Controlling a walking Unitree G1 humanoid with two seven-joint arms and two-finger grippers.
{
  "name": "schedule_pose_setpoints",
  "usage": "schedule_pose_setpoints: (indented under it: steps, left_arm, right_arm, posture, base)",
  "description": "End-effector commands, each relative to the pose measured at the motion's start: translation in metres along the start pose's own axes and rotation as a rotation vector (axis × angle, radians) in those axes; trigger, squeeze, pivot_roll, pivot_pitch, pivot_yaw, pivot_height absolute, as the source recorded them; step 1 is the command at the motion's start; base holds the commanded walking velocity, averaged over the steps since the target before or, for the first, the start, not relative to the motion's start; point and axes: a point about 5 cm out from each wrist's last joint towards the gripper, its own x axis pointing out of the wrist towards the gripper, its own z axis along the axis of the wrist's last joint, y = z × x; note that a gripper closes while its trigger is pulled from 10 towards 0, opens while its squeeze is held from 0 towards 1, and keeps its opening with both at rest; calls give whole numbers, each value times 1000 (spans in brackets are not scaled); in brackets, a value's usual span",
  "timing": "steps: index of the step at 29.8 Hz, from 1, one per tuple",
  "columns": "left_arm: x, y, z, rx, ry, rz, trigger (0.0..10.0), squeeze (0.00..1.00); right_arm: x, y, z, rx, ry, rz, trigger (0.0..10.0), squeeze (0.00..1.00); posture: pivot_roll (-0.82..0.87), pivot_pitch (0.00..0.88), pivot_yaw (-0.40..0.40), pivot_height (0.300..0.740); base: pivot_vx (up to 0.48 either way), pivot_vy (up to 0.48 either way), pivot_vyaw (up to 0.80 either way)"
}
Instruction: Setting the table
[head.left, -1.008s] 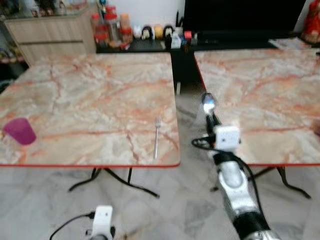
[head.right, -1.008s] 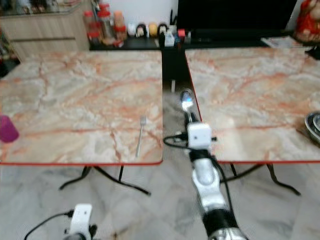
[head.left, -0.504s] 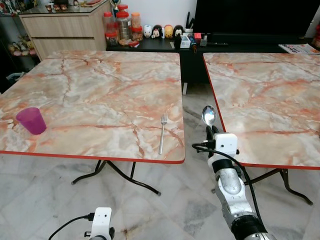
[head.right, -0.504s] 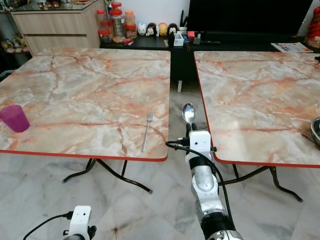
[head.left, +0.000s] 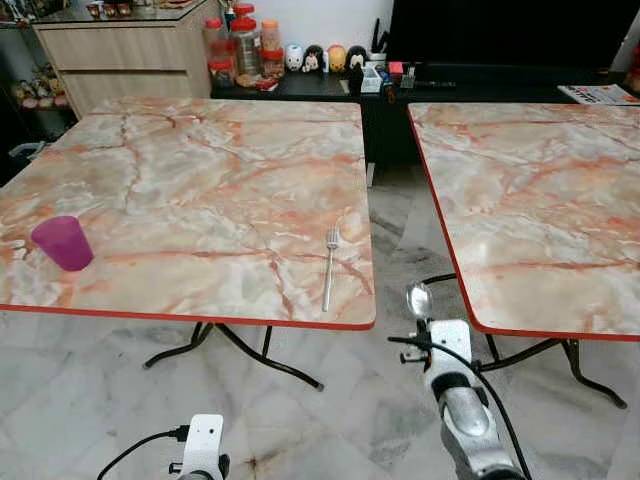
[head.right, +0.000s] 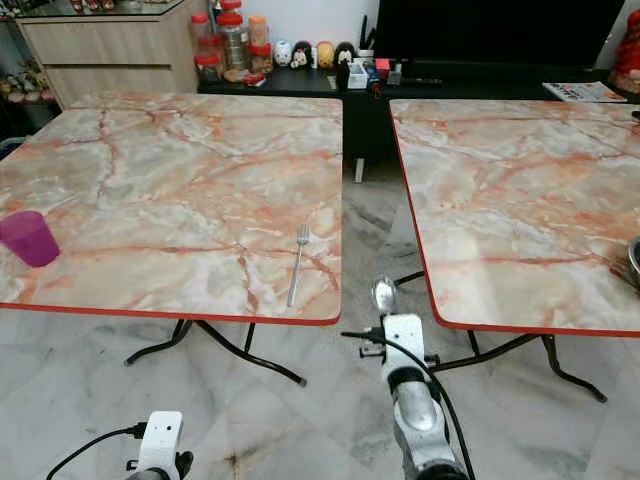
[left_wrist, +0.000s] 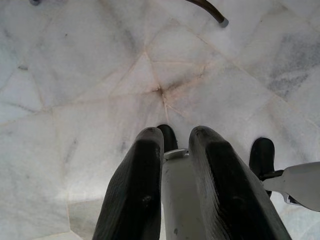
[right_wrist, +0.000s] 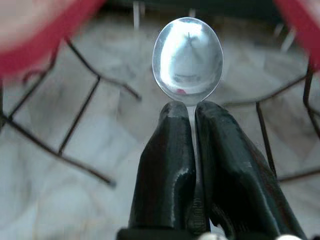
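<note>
Left gripper (left_wrist: 172, 200) hangs idle low over the marble floor (left_wrist: 90, 75), 2 black fingers (left_wrist: 135, 195) close together with a narrow gap, nothing between them. Right gripper (right_wrist: 192, 125) sits in the aisle between the 2 tables, fingers pressed on the neck of a spoon (right_wrist: 188, 60), bowl sticking up past the fingertips; in the head view the spoon (head.left: 419, 298) is below tabletop level, just off the near right corner of the left table (head.left: 200, 190) and near the red edge of the right table (head.left: 540, 200).

On the left table: a fork (head.left: 329, 266) lying lengthwise near the right edge, tines pointing away; a purple cup (head.left: 62, 243) upright, well apart at the near left. A metal bowl rim (head.right: 634, 262) shows at the right table's far right edge. Behind: wooden cabinet (head.left: 125, 55), jars (head.left: 245, 45), small figurines (head.left: 320, 57) on a dark low shelf, dark screen (head.left: 500, 30).

Risk, as a judgement: the pinch is only on the thin neck, so the spoon could pivot or slip when lifted. Raising it this near the corner could knock the table edge. Setting it down carelessly could bump the fork or leave it skewed.

No brand or writing readable; jar labels too small.
</note>
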Motion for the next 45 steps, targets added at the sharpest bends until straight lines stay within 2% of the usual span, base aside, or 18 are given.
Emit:
schedule_pose_setpoints:
  steps: [1,5,8,11,13,17,20,23,31,41,45]
  left_arm:
    - [-1,3,-6,17,24,-2,10000,0]
    - [-1,2,-7,22,27,-6,10000,0]
    - [-1,1,-7,22,27,-6,10000,0]
    - [-1,0,-7,43,37,-17,10000,0]
    - [-1,0,-7,63,44,-17,10000,0]
    - [-1,0,-11,126,83,-16,10000,0]
    - [-1,1,-10,131,85,-15,10000,0]
    - [-1,1,-11,132,89,-14,10000,0]
    - [-1,-1,-13,111,95,-2,10000,0]
    - [-1,-6,-11,82,85,-2,10000,0]
    - [-1,-6,-10,84,83,-1,10000,0]
  right_arm:
    - [-9,-3,-21,-14,108,10,10000,0]
    - [-28,-6,-55,-13,293,16,10000,0]
    - [-29,-6,-57,-14,304,16,10000,0]
    - [-50,-11,-84,79,440,-20,10000,0]
    - [-58,-15,-93,150,494,-59,10000,0]
    - [-64,-16,-100,210,548,-80,10000,0]
    - [-64,-12,-100,199,545,-41,10000,0]
    - [-63,-13,-99,225,536,-64,10000,0]
    - [-62,-15,-98,227,532,-73,10000,0]
    - [-56,-14,-92,168,515,-24,10000,0]
    - [-55,-14,-91,182,510,-35,10000,0]
  posture:
    - [-69,0,10,740]
    - [-69,0,9,740]
    - [-69,0,9,740]
    - [-72,0,16,740]
    - [-83,0,25,740]
    - [-95,0,38,740]
    - [-100,0,37,740]
    - [-98,0,35,740]
    - [-82,0,12,740]
    - [-83,0,-17,740]
    - [-85,0,-11,740]
  base:
    - [0,0,0]
    - [0,0,0]
    - [0,0,0]
    - [0,0,0]
    - [0,0,0]
    - [0,0,0]
    - [0,0,0]
    - [0,0,0]
    - [0,0,0]
    - [0,0,0]
    - [0,-71,0]
